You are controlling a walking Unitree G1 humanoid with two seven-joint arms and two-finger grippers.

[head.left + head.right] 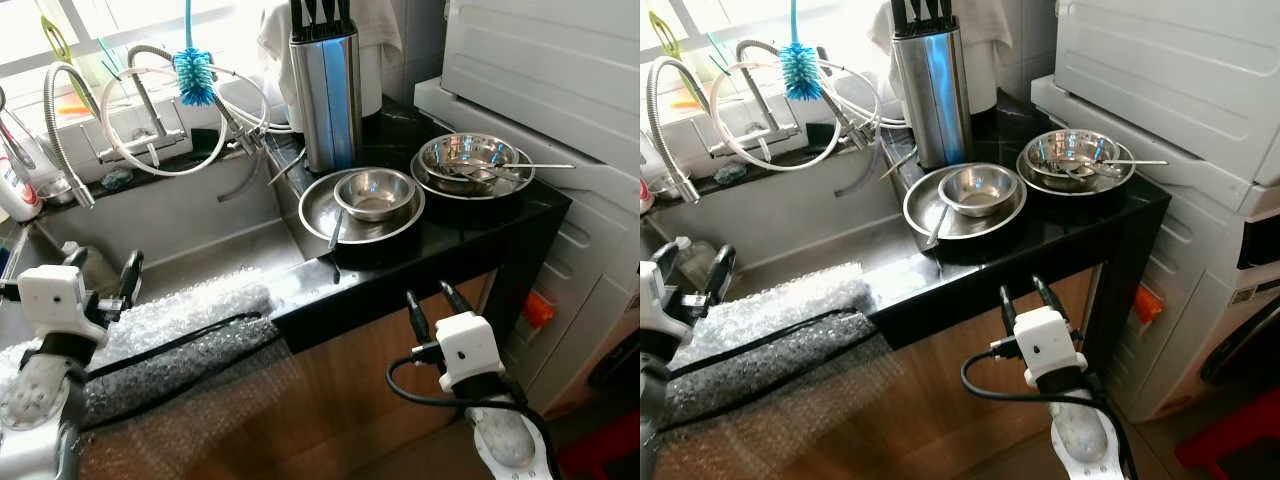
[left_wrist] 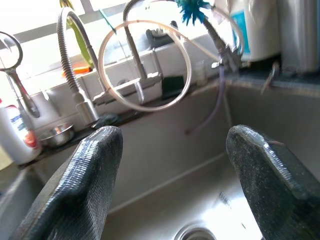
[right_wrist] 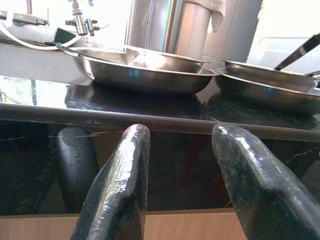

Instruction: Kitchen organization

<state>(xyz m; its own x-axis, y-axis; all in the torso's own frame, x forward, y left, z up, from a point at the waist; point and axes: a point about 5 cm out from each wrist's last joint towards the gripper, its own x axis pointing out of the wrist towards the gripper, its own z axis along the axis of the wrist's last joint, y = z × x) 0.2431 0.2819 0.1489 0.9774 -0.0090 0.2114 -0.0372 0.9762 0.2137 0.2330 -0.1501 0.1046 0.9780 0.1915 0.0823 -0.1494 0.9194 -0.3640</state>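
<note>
two steel plates on the black counter (image 1: 470, 245), centre right: plate (image 1: 330, 222) holds one small bowl (image 1: 374, 192); plate (image 1: 470, 182) holds a bowl (image 1: 466, 155) with utensils, count unclear. knife block (image 1: 326, 95) behind. bubble wrap (image 1: 180, 335) lower left over sink (image 1: 190, 235) edge. left gripper (image 1: 100, 280) and right gripper (image 1: 432, 305) both spread, empty.

A black stone counter (image 1: 520, 215) runs beside the steel sink (image 1: 190, 235). On it stands a tall steel knife block (image 1: 325, 95) at the back. In front of that sits a wide steel plate (image 1: 320, 215) (a small steel bowl (image 1: 374, 192) rests inside it). Just beside it, toward the white appliance, lies a second steel dish (image 1: 470, 165) holding cutlery. Bubble wrap (image 1: 180, 335) drapes over the sink's front edge.
</note>
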